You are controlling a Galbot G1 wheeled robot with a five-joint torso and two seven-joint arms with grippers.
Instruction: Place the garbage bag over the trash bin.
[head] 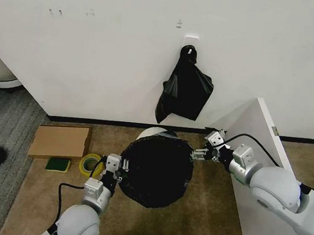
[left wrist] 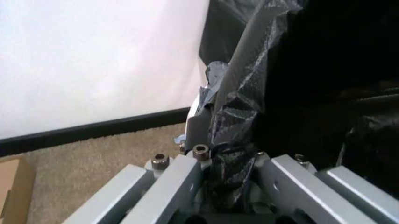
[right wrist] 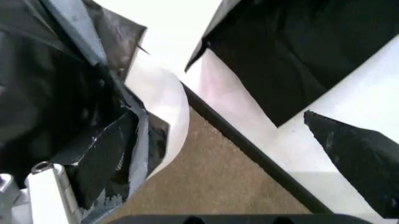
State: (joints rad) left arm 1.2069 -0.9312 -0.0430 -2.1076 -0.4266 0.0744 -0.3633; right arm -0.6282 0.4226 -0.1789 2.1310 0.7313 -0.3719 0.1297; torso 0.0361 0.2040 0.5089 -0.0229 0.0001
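In the middle of the head view, low against the wall, the garbage bag (head: 156,170) is stretched as a wide black disc over the mouth of the trash bin (head: 151,132), whose cream-white side peeks out just above the bag's upper edge. The bin stands on brown carpet (head: 203,211).

The left gripper (head: 123,170) sits at the bag's left edge, lower centre of the frame. In the left wrist view its metal fingers (left wrist: 168,179) are closed down on a bunched fold of the bag (left wrist: 234,135), the plastic pinched between them.

The right gripper (head: 200,153) is at the bag's upper right edge, reaching in from the right of the frame. In the right wrist view the crinkled bag (right wrist: 74,112) lies against one finger (right wrist: 46,191) with the bin's white wall (right wrist: 165,107) just beside it; the gripper is wide open and does not hold the edge yet.

Above the bin, a smaller black bag (head: 186,90) hangs from a white hook (head: 191,41) on the wall. At the left of the frame a flat cardboard piece (head: 60,140), a green sponge (head: 57,164) and a yellow tape roll (head: 90,163) lie on the floor. A white panel (head: 264,161) stands at the right. I can read no writing or labels on anything.
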